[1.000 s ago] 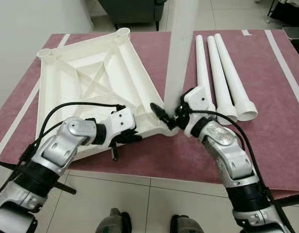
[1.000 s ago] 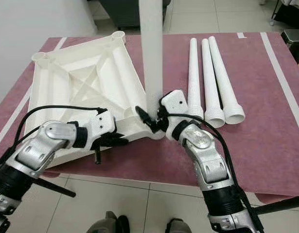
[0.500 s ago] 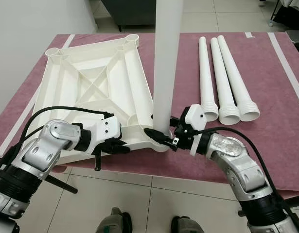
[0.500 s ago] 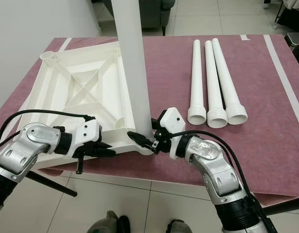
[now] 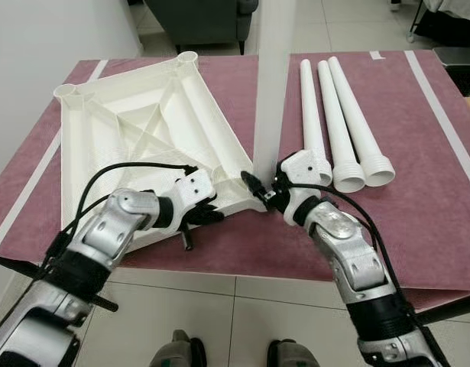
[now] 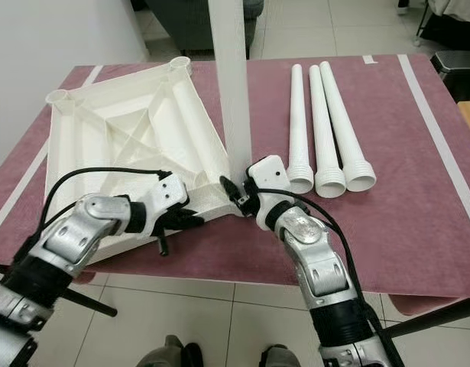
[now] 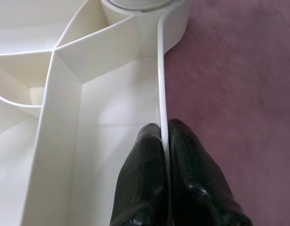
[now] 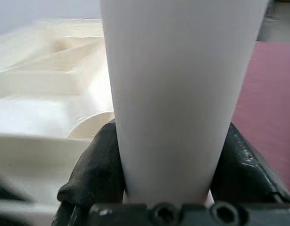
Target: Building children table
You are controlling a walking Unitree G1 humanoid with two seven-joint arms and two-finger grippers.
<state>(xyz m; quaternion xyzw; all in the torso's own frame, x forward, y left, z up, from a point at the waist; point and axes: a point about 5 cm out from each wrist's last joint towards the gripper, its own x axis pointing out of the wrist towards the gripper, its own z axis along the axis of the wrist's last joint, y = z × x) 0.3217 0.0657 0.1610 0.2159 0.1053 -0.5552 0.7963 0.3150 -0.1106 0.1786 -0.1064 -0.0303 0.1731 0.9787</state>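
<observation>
Maroon mat (image 5: 418,191) holds upturned tabletop (image 5: 143,130); left gripper (image 5: 208,216) pinches its rim, right gripper (image 5: 257,189) clamps standing leg (image 5: 271,92).

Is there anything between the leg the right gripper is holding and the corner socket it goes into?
Nothing visible. The right gripper clamps the upright leg near its base, right at the tabletop's near corner socket.

Bright, even indoor light; soft shadows; head views sharp; wrist close-ups slightly soft.
</observation>
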